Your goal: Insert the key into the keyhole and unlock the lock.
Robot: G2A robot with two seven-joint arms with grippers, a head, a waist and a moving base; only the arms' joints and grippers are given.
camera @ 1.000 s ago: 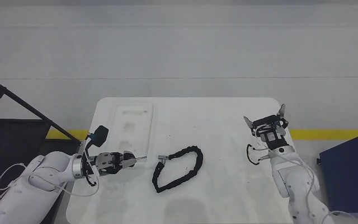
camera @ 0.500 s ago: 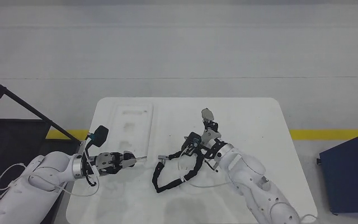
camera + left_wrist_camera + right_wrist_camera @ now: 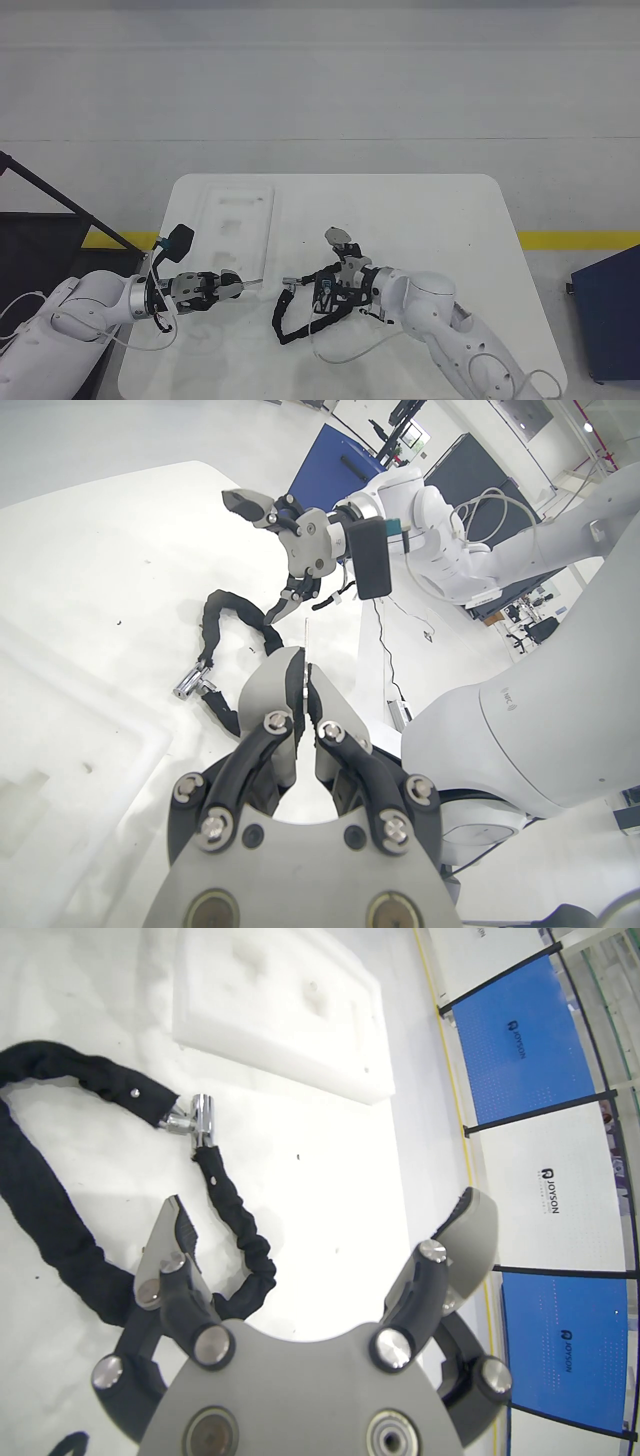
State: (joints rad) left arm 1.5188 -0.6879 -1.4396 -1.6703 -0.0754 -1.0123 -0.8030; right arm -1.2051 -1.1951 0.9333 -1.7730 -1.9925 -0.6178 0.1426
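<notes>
Our left claw pinches the key, its blade sticking out; our right claw gapes wide just over the chain lock, which lies looped on the white surface

White tabletop on pale grey floor. Yellow line shows either side of it. Dark blue cabinet near right. Blue-and-white barrier panels past the line.
</notes>
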